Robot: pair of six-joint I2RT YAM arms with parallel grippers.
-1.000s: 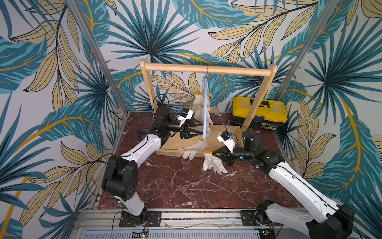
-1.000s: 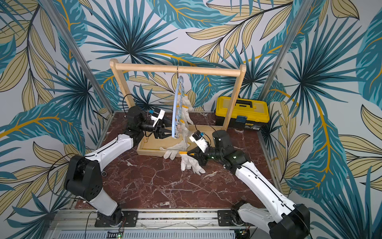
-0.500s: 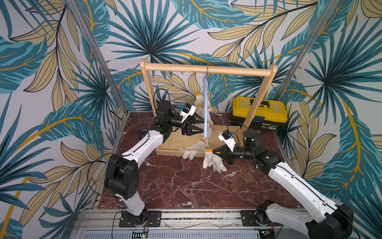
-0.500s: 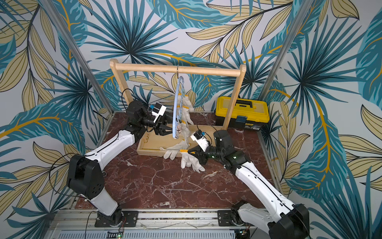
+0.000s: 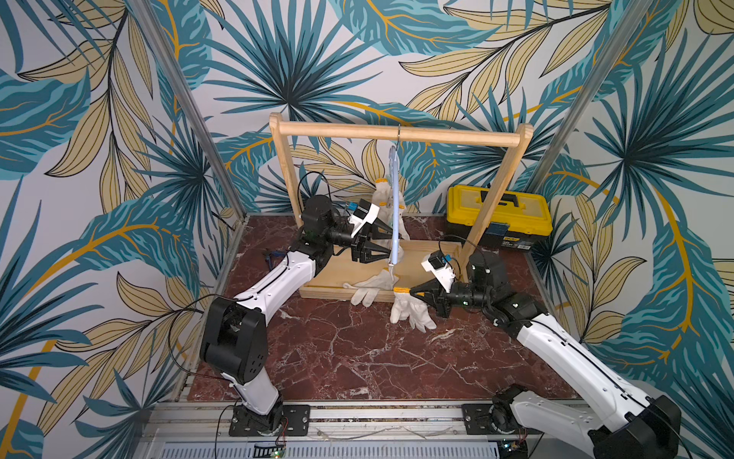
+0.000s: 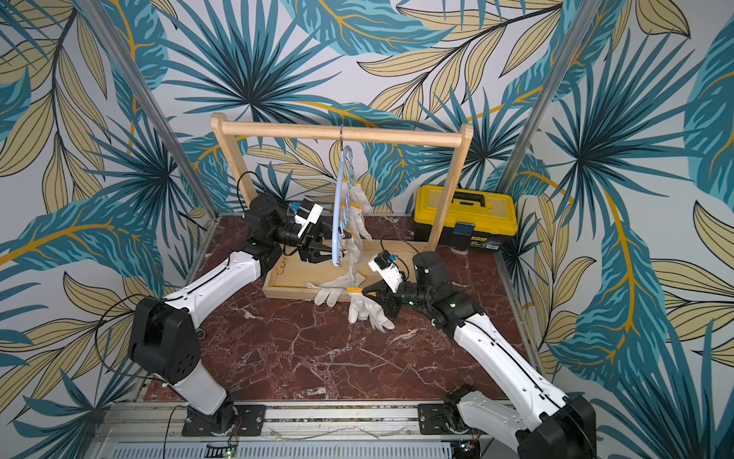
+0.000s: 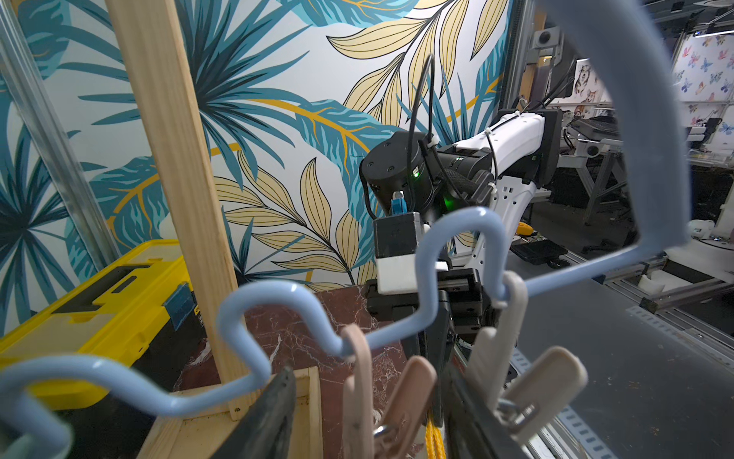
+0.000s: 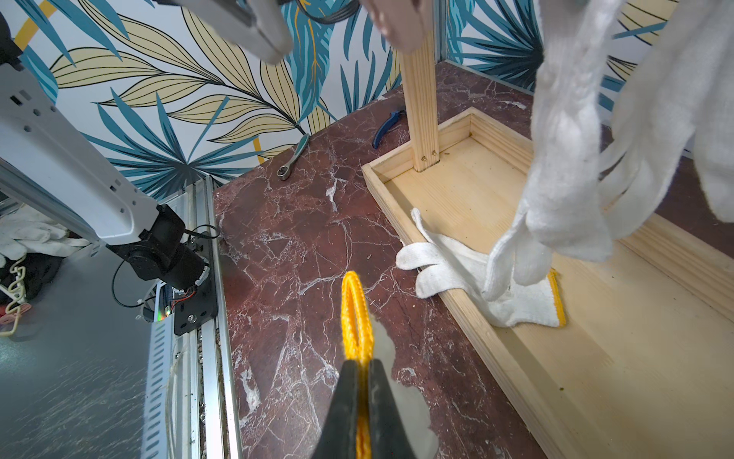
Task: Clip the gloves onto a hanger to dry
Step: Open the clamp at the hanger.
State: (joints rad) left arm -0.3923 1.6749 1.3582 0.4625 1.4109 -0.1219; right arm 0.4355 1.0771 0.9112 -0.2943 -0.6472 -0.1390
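Closing in on the next clip, we have the left hand (image 5: 390, 241) with its jaws apart at the lower end of the thin pale-blue plastic hanger (image 5: 394, 214), which hangs by its hook from the light wooden rack (image 5: 397, 133). In the left wrist view a beige clip (image 7: 393, 393) sits between the fingers; whether they touch it we cannot tell. The right hand (image 5: 413, 293) is clamped on the yellow cuff of a white knitted glove (image 5: 409, 314), whose fingers trail down towards the red marble bench (image 5: 337, 357) just beside the rack's base.

Score so far, as we judge it: about three clipped gloves (image 6: 357, 210) already dangle from the hanger. Still to go are the one in the grip and a draped glove (image 5: 369, 287) lying over the edge of the rack's base tray.

Against a second ago, the left hand has climbed and pushed in towards the hanger. The right hand has crept only slightly closer with its glove, and the draped glove has not budged.
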